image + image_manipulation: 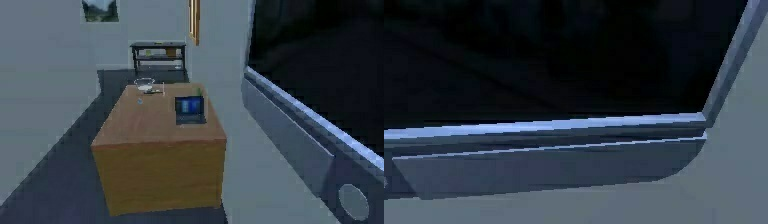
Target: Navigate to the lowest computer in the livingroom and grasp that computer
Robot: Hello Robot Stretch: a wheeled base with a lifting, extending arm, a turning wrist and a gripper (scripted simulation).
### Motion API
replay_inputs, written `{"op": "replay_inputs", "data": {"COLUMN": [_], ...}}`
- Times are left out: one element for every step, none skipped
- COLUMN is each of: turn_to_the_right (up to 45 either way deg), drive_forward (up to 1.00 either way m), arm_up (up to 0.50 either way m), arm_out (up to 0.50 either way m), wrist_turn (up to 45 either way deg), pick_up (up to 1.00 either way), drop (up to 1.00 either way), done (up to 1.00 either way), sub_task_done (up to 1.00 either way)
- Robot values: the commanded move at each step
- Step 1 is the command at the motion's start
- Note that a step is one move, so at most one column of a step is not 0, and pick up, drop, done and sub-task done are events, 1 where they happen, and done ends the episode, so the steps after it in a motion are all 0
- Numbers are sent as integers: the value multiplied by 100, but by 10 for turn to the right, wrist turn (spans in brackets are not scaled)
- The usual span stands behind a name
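An open laptop (pixel 190 108) with a blue screen stands on a wooden table (pixel 150 140) in the middle of the forward view, near the table's right edge. A small green thing (pixel 201 93) sits just behind it. At the table's far end lie a clear bowl-like thing (pixel 146 84) and a small white thing (pixel 143 96).
A large dark screen with a grey frame (pixel 300 120) runs along the forward view's right; its frame (pixel 554 165) also crosses the arm side view. A dark side table (pixel 158 52) stands against the far wall, with a picture (pixel 100 10) above. Dark floor runs left of the wooden table.
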Motion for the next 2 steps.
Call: {"op": "replay_inputs", "data": {"turn_to_the_right": [-270, 0], "drive_forward": [0, 65], "arm_up": [0, 0], "arm_out": [0, 0], "wrist_turn": [0, 0], "pick_up": [0, 0], "drop": [0, 0], "done": [0, 0], "sub_task_done": [0, 0]}}
